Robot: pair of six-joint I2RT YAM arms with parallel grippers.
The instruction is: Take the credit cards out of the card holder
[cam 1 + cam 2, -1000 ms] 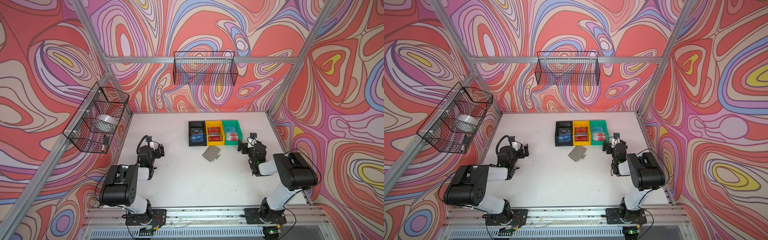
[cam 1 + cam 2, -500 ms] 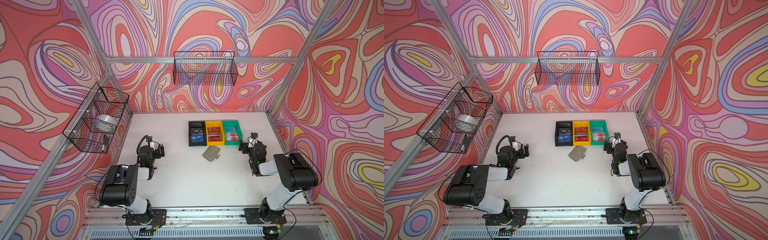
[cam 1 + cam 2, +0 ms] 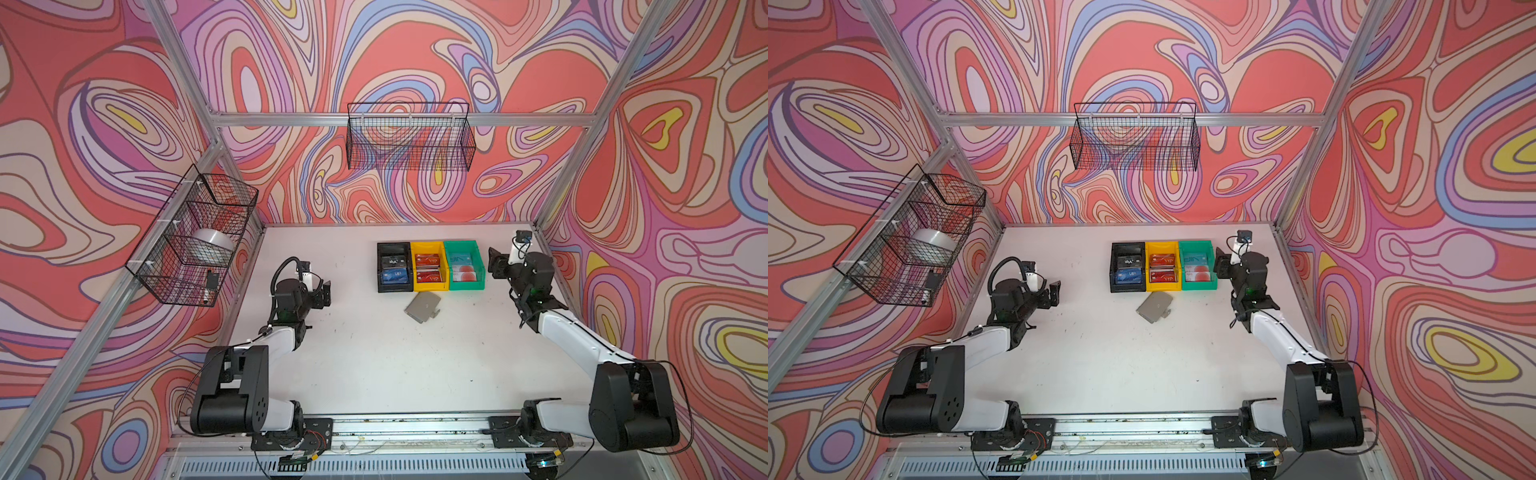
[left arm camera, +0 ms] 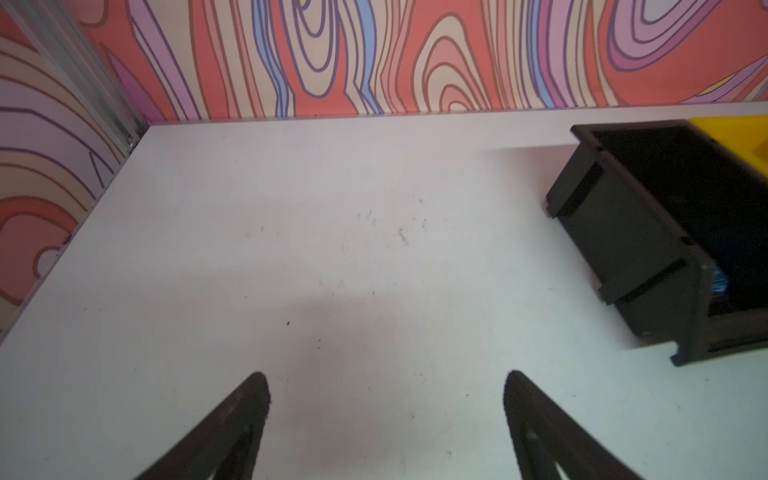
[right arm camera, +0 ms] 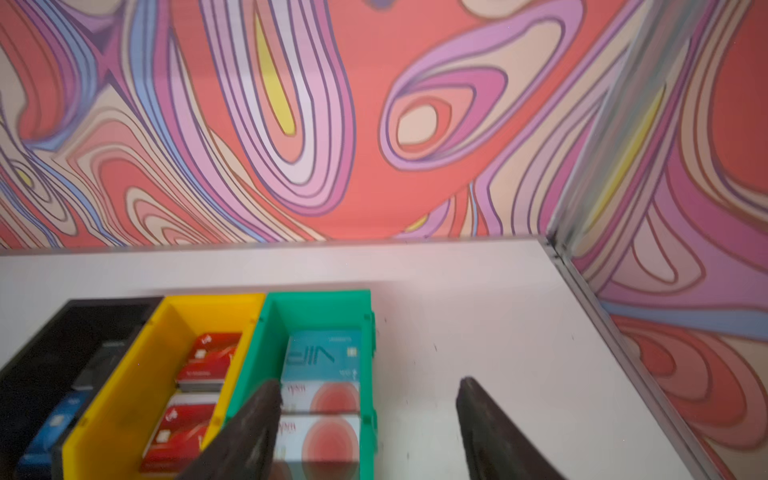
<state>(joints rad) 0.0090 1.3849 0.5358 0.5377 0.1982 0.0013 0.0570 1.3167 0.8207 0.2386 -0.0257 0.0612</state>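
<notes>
Card holder [image 3: 423,306] noted shut on tabletop [image 3: 374,353]; credit cards [image 3: 428,261] seen in bins [image 3: 430,286] just behind it. Left gripper [image 4: 384,382] fingers wide, empty; right gripper [image 5: 368,386] fingers narrower, empty. Holder should be pinned while its tab [image 3: 434,313] is lifted.

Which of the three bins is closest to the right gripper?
The green bin, at the right end of the row. The yellow bin sits in the middle and the black bin is farthest away. The right gripper hovers just off the green bin's outer wall.
</notes>
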